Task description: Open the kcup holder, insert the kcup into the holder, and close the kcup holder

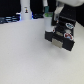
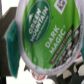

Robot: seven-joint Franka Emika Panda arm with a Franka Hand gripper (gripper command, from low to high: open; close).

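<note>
**A:** What takes up most of the scene?

**B:** A white table (image 1: 25, 55) fills nearly the whole exterior view. Along its far edge there is dark clutter, and a white bottle-like object (image 1: 25, 10) stands at the far left, too blurred to identify.

**A:** And the kcup holder?

**B:** The kcup holder (image 1: 61, 36) sits on the table toward the exterior view's right, a black boxy unit. Coloured spots, apparently pods, show on its top surface, though they are too small to tell apart. Whether its drawer is pulled out I cannot tell at this resolution.

**A:** Where is the arm?

**B:** The white arm (image 1: 65, 9) comes down from the far right, and the gripper (image 1: 47, 22) hangs just at the holder's far left corner, above the table.

**A:** Is it holding anything?

**B:** Yes. In the wrist view the kcup (image 2: 47, 37) fills the picture, its green foil top facing the camera, tilted, with "Green Mountain" and "Dark Magic" readable. A teal-coloured finger (image 2: 12, 42) presses against its rim on one side, so the gripper is clenched around the pod. In the exterior view the pod itself is hard to pick out at the fingertips.
</note>
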